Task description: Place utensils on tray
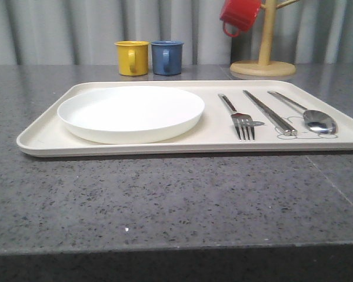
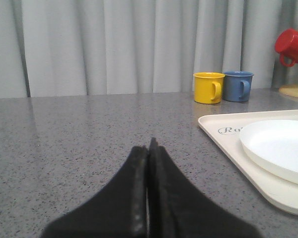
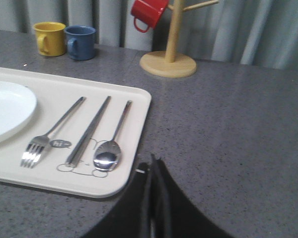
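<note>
Speckled grey table [image 1: 165,223], cream tray [image 1: 41,141], silver utensils [image 1: 242,120]

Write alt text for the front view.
A cream tray on a grey table holds a white plate, then a fork, chopsticks and spoon side by side. Behind stand yellow and blue mugs.

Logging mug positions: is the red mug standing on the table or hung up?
Hung up: the red mug hangs tilted on a peg of the wooden mug tree, off the table.
</note>
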Action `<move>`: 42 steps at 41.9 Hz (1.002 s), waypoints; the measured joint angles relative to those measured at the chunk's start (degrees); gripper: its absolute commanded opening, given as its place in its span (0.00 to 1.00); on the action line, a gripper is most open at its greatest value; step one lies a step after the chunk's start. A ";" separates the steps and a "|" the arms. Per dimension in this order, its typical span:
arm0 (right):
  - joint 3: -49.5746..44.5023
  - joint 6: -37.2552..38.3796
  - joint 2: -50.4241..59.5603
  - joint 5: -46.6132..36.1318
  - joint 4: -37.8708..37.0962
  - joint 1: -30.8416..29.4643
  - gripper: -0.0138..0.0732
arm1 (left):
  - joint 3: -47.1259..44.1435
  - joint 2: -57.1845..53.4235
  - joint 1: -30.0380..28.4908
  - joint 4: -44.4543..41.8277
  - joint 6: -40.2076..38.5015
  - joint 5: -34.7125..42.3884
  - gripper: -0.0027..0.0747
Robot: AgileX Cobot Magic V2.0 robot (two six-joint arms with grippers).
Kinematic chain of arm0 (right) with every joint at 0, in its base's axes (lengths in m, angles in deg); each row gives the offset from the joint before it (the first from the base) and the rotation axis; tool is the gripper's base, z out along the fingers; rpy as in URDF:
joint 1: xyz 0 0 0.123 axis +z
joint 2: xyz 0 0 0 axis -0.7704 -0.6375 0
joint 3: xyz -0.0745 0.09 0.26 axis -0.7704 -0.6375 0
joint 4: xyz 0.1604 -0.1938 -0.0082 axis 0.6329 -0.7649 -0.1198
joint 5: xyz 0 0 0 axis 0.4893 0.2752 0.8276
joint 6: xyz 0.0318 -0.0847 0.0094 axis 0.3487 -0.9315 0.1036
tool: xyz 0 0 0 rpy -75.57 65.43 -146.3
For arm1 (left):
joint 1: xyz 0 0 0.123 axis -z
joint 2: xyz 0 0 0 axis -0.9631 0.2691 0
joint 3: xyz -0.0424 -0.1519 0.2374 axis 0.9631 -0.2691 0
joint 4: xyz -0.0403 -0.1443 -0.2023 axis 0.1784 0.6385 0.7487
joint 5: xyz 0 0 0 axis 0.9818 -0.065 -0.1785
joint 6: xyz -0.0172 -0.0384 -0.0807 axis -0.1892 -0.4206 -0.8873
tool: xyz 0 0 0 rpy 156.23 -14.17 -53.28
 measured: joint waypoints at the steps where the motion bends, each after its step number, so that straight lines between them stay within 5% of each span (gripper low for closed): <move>1: -2.27 0.00 1.05 -1.65 0.12 -0.50 0.08 | 0.00 0.00 0.00 0.00 0.00 0.00 0.01; 15: -21.34 0.00 9.21 -16.30 2.64 -3.97 0.08 | 0.00 0.00 0.00 0.00 0.00 0.00 0.01; 42: -22.37 3.57 9.45 -20.28 2.59 -5.34 0.08 | 0.00 0.00 0.00 0.00 0.00 0.00 0.01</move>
